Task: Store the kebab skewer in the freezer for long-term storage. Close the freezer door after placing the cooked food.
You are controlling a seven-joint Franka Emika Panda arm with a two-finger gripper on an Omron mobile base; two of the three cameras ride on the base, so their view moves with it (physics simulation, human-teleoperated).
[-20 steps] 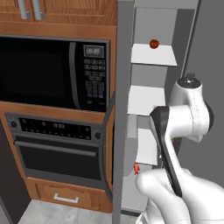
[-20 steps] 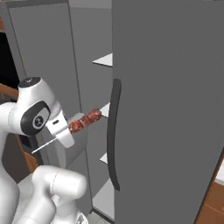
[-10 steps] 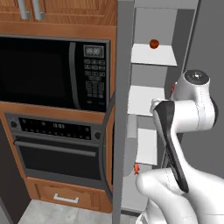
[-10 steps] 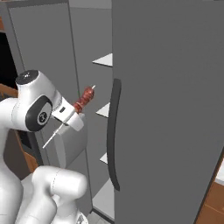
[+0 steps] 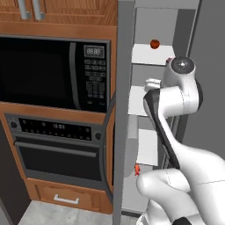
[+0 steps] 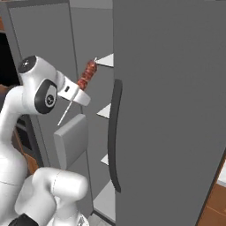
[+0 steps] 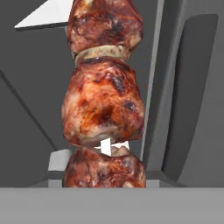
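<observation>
My gripper (image 6: 74,93) is shut on the kebab skewer (image 6: 88,74), whose reddish-brown meat chunks point up and towards the open freezer (image 6: 90,53). The bare stick trails down behind the hand. Seen from the hand, the meat chunks (image 7: 103,109) are close up, with a white shelf (image 7: 46,15) behind them. The skewer's tip (image 5: 169,60) peeks out beside the arm, just below the top shelf (image 5: 149,55). The freezer door (image 5: 125,110) stands open, edge-on to the left base view; its inner side (image 6: 39,62) shows behind the arm.
A round red-orange ball (image 5: 154,44) sits on the top freezer shelf. A grey bin (image 6: 70,139) hangs inside the open door. The shut fridge door (image 6: 172,110) with its dark handle (image 6: 114,137) stands right of the opening. Microwave (image 5: 52,72) and oven (image 5: 57,149) are left.
The arm has lifted the skewer higher and tipped it more upright, bringing it closer to the freezer shelves. The grip has stayed shut.
</observation>
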